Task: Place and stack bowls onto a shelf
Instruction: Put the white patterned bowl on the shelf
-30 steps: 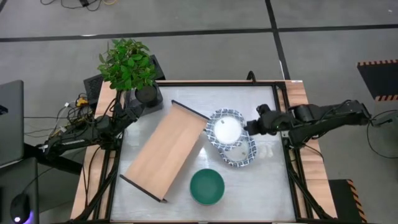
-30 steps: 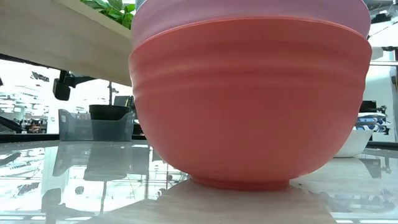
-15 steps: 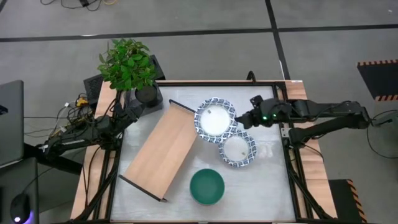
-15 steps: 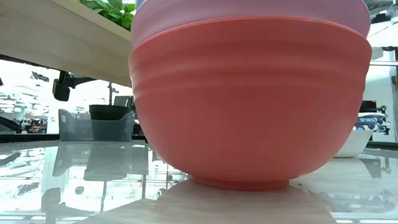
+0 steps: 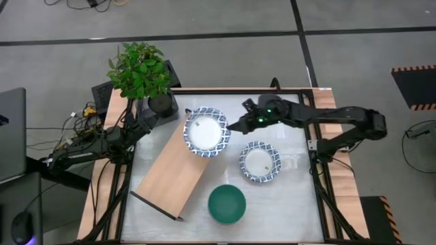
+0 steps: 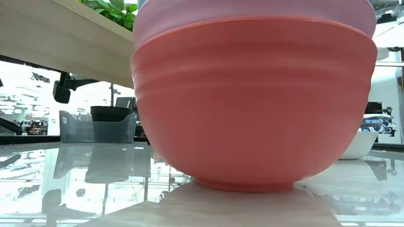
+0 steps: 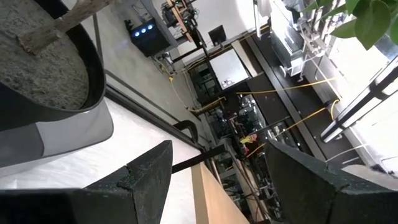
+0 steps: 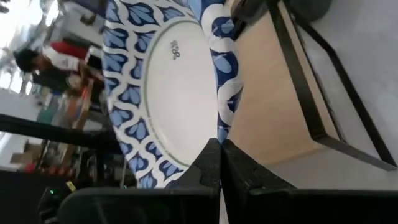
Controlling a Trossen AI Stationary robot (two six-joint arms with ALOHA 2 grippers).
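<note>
High view: while held over the far end of the shelf, carried bowl sits just off the tip of the right gripper, pinched at the rim on the gripper's side. Long axis of the shelf: slanting from its far end by the plant pot down toward the near left. Nearer arm: the right one, reaching across; left gripper parked beside the pot. Others: second patterned bowl and green bowl on the table, well apart from the shelf.

Low view: filled by a red bowl with a pink bowl nested inside, ribbed matte sides, narrow foot; pale board slanting above.

Left wrist view: wide apart, holding nothing; round black pot rim, gritty soil, light wood edge beyond.

Right wrist view: closed tight on the rim, fingers meeting; glossy blue-and-white scallops round a plain white centre, smooth light wood and thin black frame beneath.
</note>
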